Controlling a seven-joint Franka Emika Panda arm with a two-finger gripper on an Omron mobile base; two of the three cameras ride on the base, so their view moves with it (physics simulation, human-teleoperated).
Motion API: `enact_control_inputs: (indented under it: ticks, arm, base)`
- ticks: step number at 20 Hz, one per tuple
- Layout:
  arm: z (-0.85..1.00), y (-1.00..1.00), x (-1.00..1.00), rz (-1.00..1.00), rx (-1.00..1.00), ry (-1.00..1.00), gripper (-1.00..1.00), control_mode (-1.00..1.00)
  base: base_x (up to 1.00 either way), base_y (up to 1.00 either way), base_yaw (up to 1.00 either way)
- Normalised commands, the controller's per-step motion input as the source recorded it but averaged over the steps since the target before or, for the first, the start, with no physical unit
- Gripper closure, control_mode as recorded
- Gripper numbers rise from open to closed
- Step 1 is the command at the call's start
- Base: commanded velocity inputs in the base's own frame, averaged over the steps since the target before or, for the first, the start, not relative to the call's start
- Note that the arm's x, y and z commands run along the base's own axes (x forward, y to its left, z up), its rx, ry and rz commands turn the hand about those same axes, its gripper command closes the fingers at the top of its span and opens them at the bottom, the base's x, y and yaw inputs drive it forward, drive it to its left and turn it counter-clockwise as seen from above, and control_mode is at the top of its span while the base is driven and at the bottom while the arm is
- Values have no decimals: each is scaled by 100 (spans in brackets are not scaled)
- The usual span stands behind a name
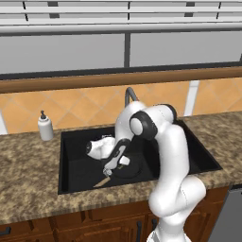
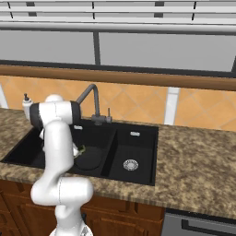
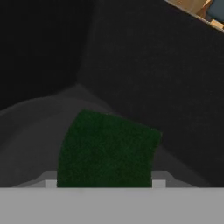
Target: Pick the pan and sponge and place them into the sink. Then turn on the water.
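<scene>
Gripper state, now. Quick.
Gripper: closed on the sponge, held low inside the sink above the pan.

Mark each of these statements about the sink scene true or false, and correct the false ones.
1. The pan lies inside the sink's larger basin. True.
2. The sponge sits between the fingers of the gripper. True.
3. Water is streaming from the faucet. False: no stream shows at its spout.
4. The soap bottle stands inside the sink. False: it stands on the counter beside the sink.
5. The smaller basin holds a plate. False: only its round silver drain shows there.
</scene>
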Motion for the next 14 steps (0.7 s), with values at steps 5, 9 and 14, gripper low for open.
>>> enact_control_inputs:
  ticks: [5,9,14]
  arm:
    - [-34,17,-24,-11,-6,-25,-100,-100]
    - [-8,16,-33,-9,-1,-34,-100,-100]
    - [39,19,-89,-2,0,-61,-100,-100]
  base:
    - [0,0,0]
    - [0,0,0]
    - [0,0,0]
